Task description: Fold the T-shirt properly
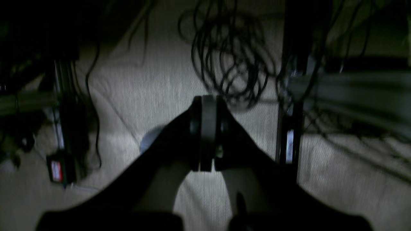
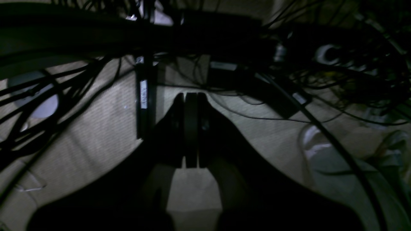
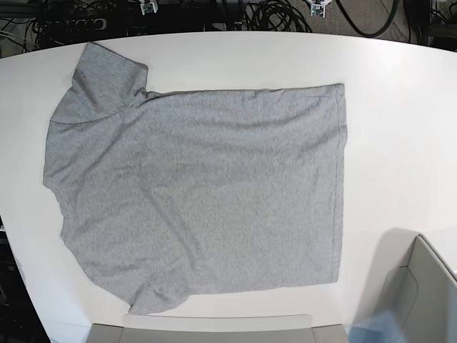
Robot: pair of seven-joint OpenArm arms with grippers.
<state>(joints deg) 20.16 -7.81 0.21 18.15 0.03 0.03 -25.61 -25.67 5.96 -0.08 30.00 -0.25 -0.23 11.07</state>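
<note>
On a white table (image 3: 400,107), the heather-grey T-shirt (image 3: 207,186) is spread flat, plain side up, seen only from the base view. Pressed together over beige carpet and tangled black cables (image 1: 231,64) are the left gripper (image 1: 208,134) and right gripper (image 2: 191,131).

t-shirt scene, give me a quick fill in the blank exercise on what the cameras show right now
1. The T-shirt lies spread flat on a table whose colour is ____.
2. In the base view, the shirt's straight bottom hem faces the ____ side of the picture.
3. The jaws of the left gripper are ____.
4. The colour of the T-shirt's fabric is ____.

Missing words: white; right; shut; grey
</note>
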